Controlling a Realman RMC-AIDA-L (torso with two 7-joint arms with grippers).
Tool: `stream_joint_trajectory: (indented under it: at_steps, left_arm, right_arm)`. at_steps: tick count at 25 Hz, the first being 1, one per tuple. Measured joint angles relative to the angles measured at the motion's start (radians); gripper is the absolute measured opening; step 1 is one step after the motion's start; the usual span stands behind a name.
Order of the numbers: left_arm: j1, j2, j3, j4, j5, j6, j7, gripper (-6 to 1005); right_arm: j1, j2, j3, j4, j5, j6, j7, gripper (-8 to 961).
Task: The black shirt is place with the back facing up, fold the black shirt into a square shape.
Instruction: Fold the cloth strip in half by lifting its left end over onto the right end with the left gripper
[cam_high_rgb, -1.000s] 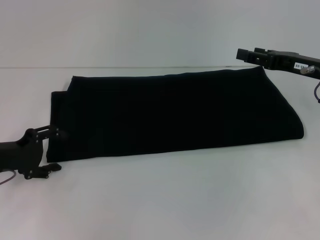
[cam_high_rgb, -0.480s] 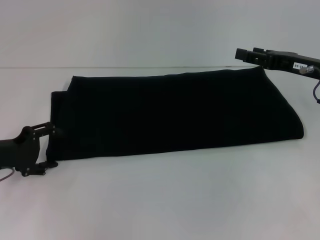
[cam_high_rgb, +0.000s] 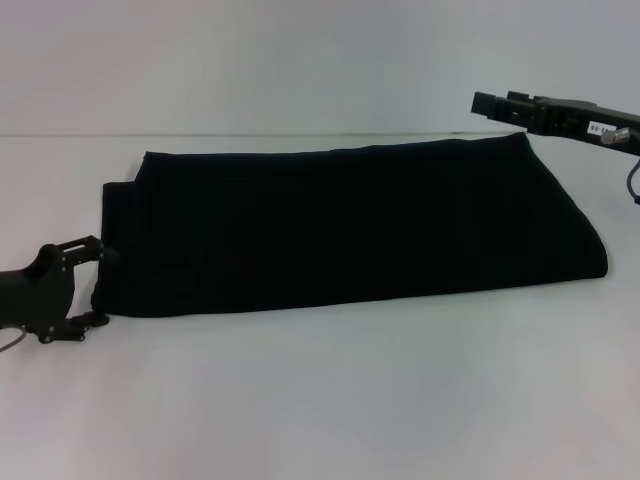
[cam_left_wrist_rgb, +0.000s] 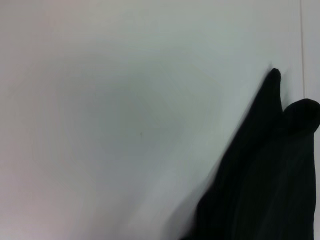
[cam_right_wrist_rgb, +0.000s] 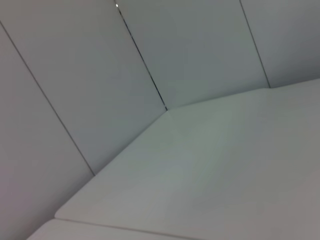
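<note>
White tabletop (cam_high_rgb: 320, 400) carries the black shirt (cam_high_rgb: 350, 225), folded into 1 long band. Left gripper (cam_high_rgb: 88, 283) gapes wide at its near-left corner, poised to pinch; right gripper (cam_high_rgb: 497, 104) hovers beyond its far-right corner, opening unclear.

We see the black shirt (cam_high_rgb: 350, 225) as plain matte black, with no print, lying on a white table (cam_high_rgb: 330, 400). Both the left gripper (cam_high_rgb: 92, 282) and right gripper (cam_high_rgb: 490, 104) are black.

Label on right gripper (cam_high_rgb: 497, 103) arm: small white sticker, upper right of the head view, characters too small to read.
Other text: none readable.
</note>
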Motion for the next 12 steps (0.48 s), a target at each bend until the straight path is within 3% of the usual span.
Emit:
stream_joint_trajectory:
  at_steps: [12]
  left_arm:
    - [-0.018, 0.005, 0.010, 0.000, 0.000, -0.005, 0.003, 899]
  right_arm:
    - [-0.006, -0.004, -0.002, -0.002, 0.017, -0.004, -0.001, 739]
